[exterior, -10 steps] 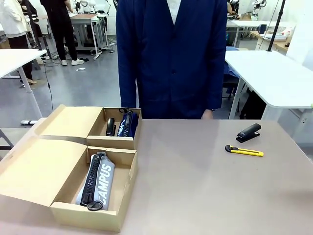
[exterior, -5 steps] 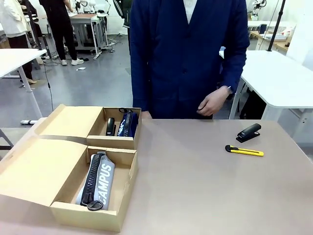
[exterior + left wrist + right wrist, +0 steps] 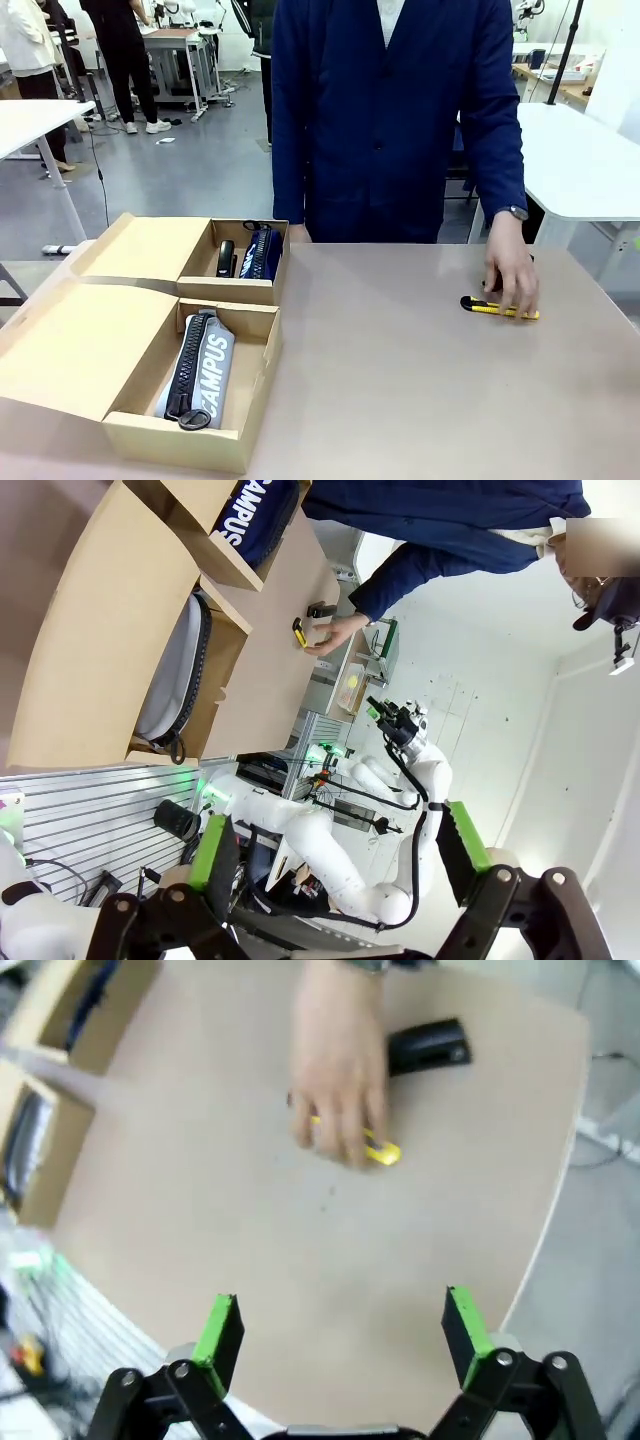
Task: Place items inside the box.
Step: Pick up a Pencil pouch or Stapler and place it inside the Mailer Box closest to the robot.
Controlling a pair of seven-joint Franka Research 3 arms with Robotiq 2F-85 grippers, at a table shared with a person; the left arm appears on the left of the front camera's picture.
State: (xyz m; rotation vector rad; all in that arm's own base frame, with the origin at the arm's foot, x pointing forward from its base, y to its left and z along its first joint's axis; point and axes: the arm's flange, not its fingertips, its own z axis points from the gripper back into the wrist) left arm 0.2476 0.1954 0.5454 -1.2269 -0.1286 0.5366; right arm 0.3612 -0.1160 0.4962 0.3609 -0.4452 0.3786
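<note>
Grey pouch sits in the near box, and the navy pouch is in the far box. Black stapler is out on the table, right beside the person's hand, which is pressing fingers-down on a yellow cutter. Left gripper and right gripper both hang wide open, holding nothing.

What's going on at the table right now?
The person's hand rests on the yellow utility knife at the right side of the table, beside the black stapler. The left gripper and right gripper hang open, holding nothing. A grey pouch lies in the near box, a navy pouch in the far box.
</note>
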